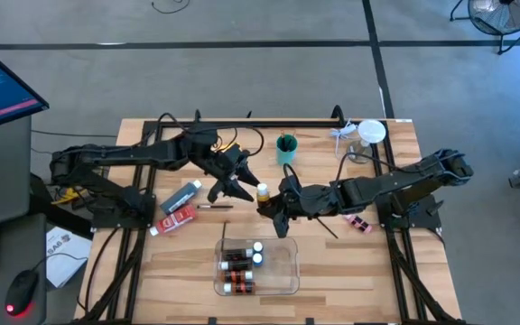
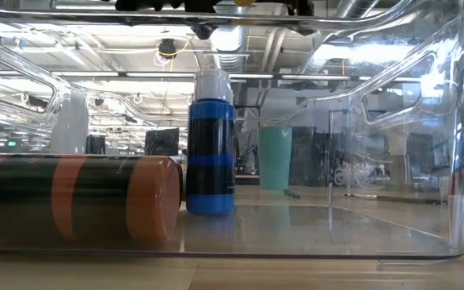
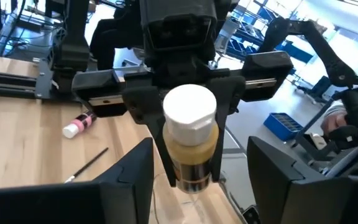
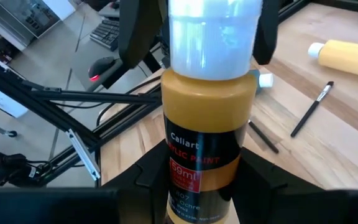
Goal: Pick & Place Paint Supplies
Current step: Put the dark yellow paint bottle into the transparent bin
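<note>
A yellow paint bottle [image 4: 204, 118] with a white cap [image 3: 189, 112] and a dark label is held upright above the middle of the table, with my right gripper [image 1: 273, 204] shut on it. My left gripper [image 1: 242, 186] faces it from the table's left. It is open, one finger on each side of the cap, and the left wrist view shows a gap on both sides. A clear tray [image 1: 289, 271] near the front edge holds several small bottles. Two bottles stand in it and three others lie on their sides. My right gripper pinches the bottle's lower body [image 3: 194, 168], at the label, between its two fingers [image 3: 166, 155]. The fingers come from the table's right, slanting a little downward. The bottle is upright, cap up, lifted clear of the table.
A teal cup [image 1: 286, 147] stands at the back centre. A red tube [image 1: 177, 218], a grey tube [image 1: 181, 194] and a thin brush [image 1: 215, 207] lie at the left. A small pink bottle [image 1: 357, 222] lies at the right. A white cup [image 1: 372, 133] stands at the back right.
</note>
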Robot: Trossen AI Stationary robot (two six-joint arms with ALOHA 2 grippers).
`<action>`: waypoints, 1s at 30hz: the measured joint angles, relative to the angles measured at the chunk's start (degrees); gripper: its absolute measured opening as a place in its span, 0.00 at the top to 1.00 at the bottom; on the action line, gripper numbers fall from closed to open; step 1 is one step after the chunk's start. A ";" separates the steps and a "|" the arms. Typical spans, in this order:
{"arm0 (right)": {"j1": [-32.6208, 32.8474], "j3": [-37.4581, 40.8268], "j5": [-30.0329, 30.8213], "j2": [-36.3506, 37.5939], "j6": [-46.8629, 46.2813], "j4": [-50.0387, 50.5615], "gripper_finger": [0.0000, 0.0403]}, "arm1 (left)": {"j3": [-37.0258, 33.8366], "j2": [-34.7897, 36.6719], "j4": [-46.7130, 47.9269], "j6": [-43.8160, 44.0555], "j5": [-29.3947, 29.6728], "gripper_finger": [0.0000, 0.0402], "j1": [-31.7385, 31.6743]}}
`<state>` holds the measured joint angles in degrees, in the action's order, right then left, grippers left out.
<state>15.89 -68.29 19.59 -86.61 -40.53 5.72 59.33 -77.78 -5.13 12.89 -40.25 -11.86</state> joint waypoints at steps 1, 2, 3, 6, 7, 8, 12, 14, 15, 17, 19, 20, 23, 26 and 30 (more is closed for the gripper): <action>-0.17 0.00 0.00 0.00 0.04 0.00 0.68 | 0.00 0.00 -0.01 -0.22 0.00 0.59 -0.17; -0.36 0.00 -0.02 0.00 0.02 0.00 0.68 | 0.00 0.00 -0.03 -0.24 0.04 0.59 -0.20; -0.38 0.00 -0.07 0.00 0.02 0.00 0.68 | 0.01 0.00 -0.03 -0.25 0.04 0.60 -0.20; -0.38 0.00 -0.07 0.00 0.04 0.02 0.68 | 0.00 0.00 -0.21 -0.53 0.26 0.60 -0.20; -0.38 0.00 -0.07 0.00 0.04 0.04 0.68 | 0.00 0.00 -0.35 -0.53 0.26 0.60 -0.20; -0.38 0.00 -0.09 0.00 0.04 0.08 0.68 | 0.00 -0.11 -0.50 -0.55 0.28 0.60 -0.22; -0.36 0.00 -0.11 0.01 0.04 0.26 0.68 | 1.78 -3.85 -0.91 -0.24 -0.32 0.60 -0.12; -0.36 0.00 -0.11 0.04 0.04 0.50 0.68 | 3.62 -6.40 -0.97 0.84 -2.27 0.60 0.39; -0.38 0.00 -0.15 0.04 0.04 0.46 0.68 | 4.60 -7.54 -1.18 1.08 -3.36 0.60 0.67; -0.71 0.00 -0.19 0.04 0.05 0.48 0.68 | 5.66 -9.03 -1.01 1.46 -5.63 0.60 1.07; -0.71 0.00 -0.33 0.04 0.08 0.63 0.68 | 5.92 -9.33 -0.97 1.94 -5.86 0.60 1.16; -0.71 0.00 -0.31 0.04 0.22 0.66 0.68 | 5.94 -9.25 -1.07 1.97 -6.06 0.60 1.13; -0.71 0.00 -0.31 0.04 0.22 0.68 0.68 | 5.99 -7.75 -0.62 2.36 -6.19 0.61 -0.21; -0.71 0.00 -0.31 0.04 0.45 0.68 0.68 | 6.00 -5.06 -0.99 2.42 -5.40 0.61 -2.22; -0.71 0.00 -0.28 0.04 0.48 0.70 0.68 | 6.01 -3.14 -0.30 2.58 -5.12 0.62 -3.96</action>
<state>15.18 -68.29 19.31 -86.56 -40.06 6.41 65.34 -80.92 -5.44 15.46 -45.37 -15.82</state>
